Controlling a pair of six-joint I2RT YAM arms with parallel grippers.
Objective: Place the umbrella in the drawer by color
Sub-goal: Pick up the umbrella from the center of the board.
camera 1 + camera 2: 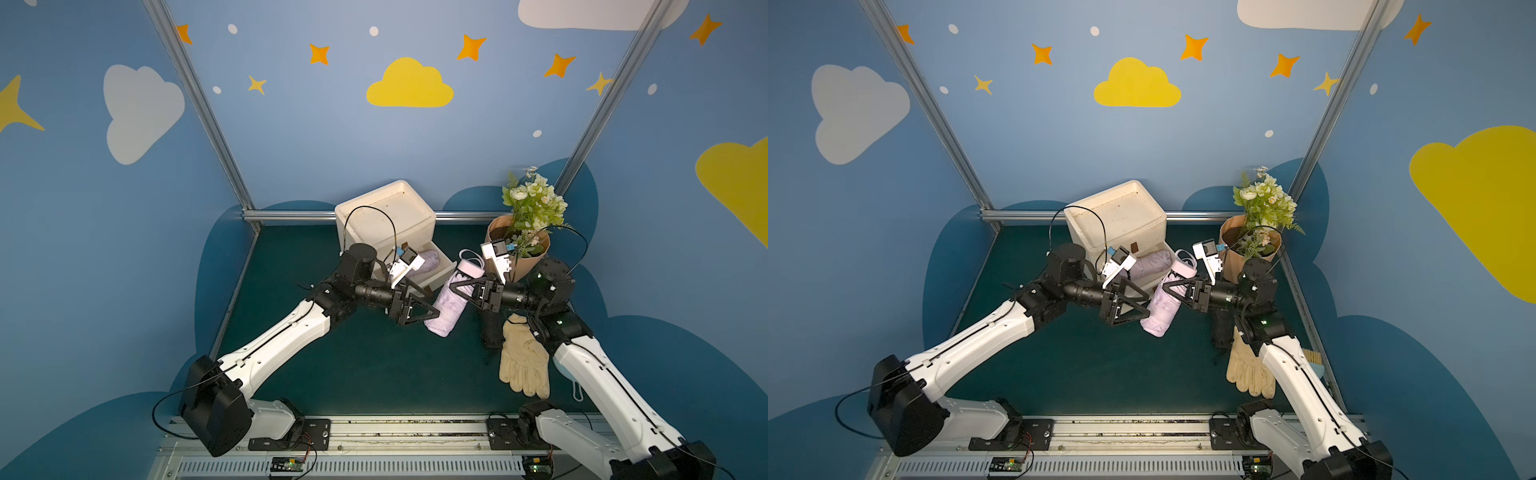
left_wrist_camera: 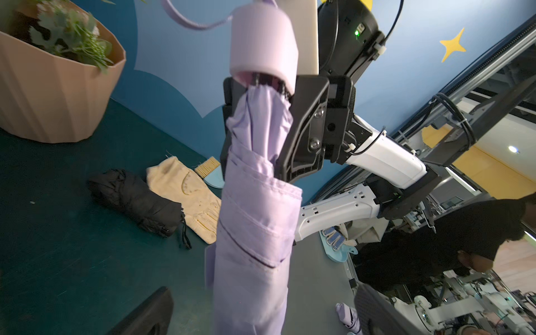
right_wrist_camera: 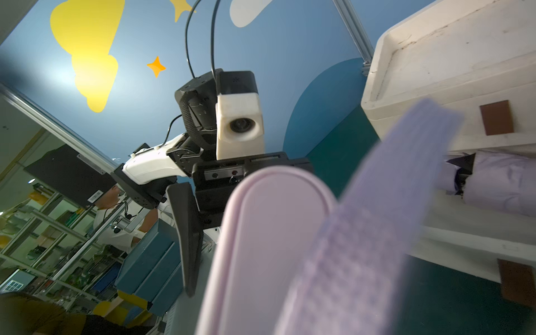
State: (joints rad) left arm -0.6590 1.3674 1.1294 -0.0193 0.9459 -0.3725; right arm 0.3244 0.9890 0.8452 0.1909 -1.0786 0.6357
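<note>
The right gripper (image 1: 454, 287) has its fingers clamped on the folded lilac fabric umbrella (image 1: 444, 309), just below the handle, and holds it tilted. The left gripper (image 1: 434, 303) is spread wide, with a finger on either side of the umbrella's lower end. Just beyond the fingertips is the open white drawer (image 1: 441, 272).

Teal tabletop (image 1: 353, 374); white drawer unit (image 1: 386, 216); lilac umbrella (image 1: 446, 307); black umbrella (image 2: 136, 200); cream glove (image 1: 523, 361).
</note>
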